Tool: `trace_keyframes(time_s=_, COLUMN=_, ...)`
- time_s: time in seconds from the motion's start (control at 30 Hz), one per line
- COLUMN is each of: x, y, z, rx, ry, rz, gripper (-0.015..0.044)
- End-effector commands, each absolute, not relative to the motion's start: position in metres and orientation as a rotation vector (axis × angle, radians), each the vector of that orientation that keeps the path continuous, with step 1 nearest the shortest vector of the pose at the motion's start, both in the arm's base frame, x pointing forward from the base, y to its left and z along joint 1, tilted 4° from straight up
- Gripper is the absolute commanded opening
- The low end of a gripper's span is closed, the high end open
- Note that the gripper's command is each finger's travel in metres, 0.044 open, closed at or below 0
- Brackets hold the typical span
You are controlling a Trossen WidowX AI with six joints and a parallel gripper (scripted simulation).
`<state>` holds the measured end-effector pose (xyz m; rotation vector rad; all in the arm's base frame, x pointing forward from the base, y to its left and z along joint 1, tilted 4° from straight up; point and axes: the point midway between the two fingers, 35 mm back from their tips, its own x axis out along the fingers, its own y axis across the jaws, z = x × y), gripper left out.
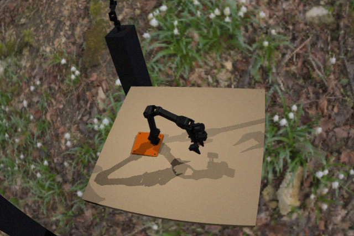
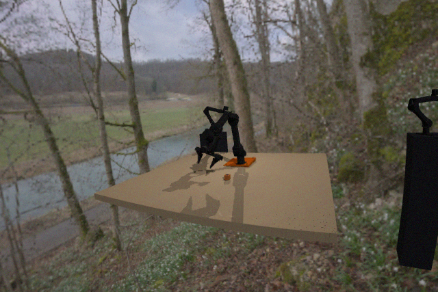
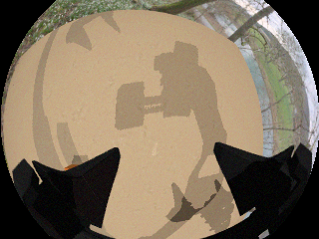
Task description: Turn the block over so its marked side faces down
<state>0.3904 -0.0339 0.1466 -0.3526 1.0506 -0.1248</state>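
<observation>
The small orange block [image 2: 226, 177] rests on the table [image 1: 228, 108] [image 2: 289, 189]. It is too small to tell which face is marked. In the top view the arm hides most or all of it. In the wrist view an orange sliver [image 3: 71, 167], likely the block, shows at the edge of the left finger. My gripper [image 1: 201, 149] [image 2: 204, 165] [image 3: 167, 150] is open and empty, its fingers spread wide and pointing down above the table. In the exterior view it is to the left of the block and higher, not touching it.
The arm stands on a flat orange base plate [image 1: 142, 137] [image 2: 249, 161]. A tall black pillar [image 1: 127, 56] [image 2: 419, 197] with a small black arm on top stands beyond the table. Shadows of the arm fall across the tabletop.
</observation>
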Motion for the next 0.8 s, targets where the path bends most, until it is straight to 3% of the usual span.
trace_keyframes(time_s=0.0, x=0.371, y=0.041, z=0.138, rx=-0.228, ry=1.286, rz=0.030, gripper=0.0440)
trace_keyframes(time_s=0.2, x=0.341, y=0.086, z=0.140, rx=-0.163, ry=1.473, rz=0.083, gripper=0.0440)
trace_keyframes(time_s=0.6, x=0.337, y=0.088, z=0.139, rx=-0.160, ry=1.483, rz=0.085, gripper=0.0440)
trace_keyframes(time_s=0.77, x=0.340, y=0.087, z=0.106, rx=-0.161, ry=1.483, rz=0.085, gripper=0.0440)
